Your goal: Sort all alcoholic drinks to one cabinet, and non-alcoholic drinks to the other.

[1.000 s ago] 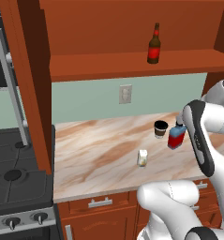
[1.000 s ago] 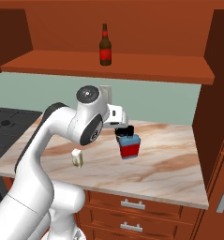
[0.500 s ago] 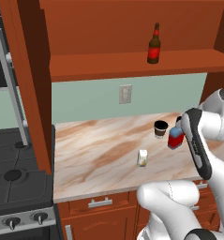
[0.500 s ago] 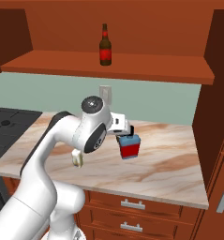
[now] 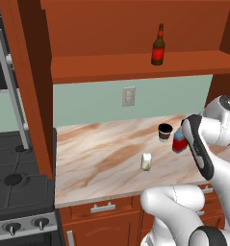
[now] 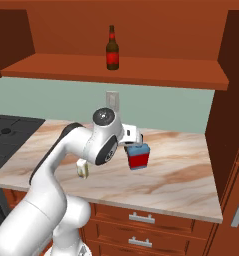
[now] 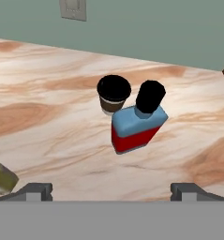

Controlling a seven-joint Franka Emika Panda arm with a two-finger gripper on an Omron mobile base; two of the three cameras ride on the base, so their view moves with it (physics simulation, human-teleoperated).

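Note:
The squat red bottle (image 7: 134, 127) with pale-blue shoulders and a black cap stands on the marble counter (image 5: 97, 158), touching or nearly touching the dark-brown cup (image 7: 113, 95) with its black lid. My gripper (image 7: 112, 190) hangs open above and just short of the red bottle, with nothing between its fingers (image 7: 38, 190). The cream-white carton (image 5: 146, 162) lies further left on the counter and shows at the hand view's lower left corner (image 7: 1, 176). The slim brown bottle (image 5: 158, 45) with a red label stands upright on the cabinet shelf (image 5: 135, 65). In the right base view the red bottle (image 6: 138, 157) sits right below my hand.
A black stove (image 5: 15, 182) adjoins the counter on the left. A wall outlet (image 5: 129, 96) sits on the green backsplash. Drawers with metal handles (image 6: 141, 217) run below the counter. A wooden cabinet side (image 6: 231, 100) rises at the right.
The arm has swung down and towards the red bottle, bringing the hand close over it. The jaws have stayed open. Bottles, cup and carton have not moved.

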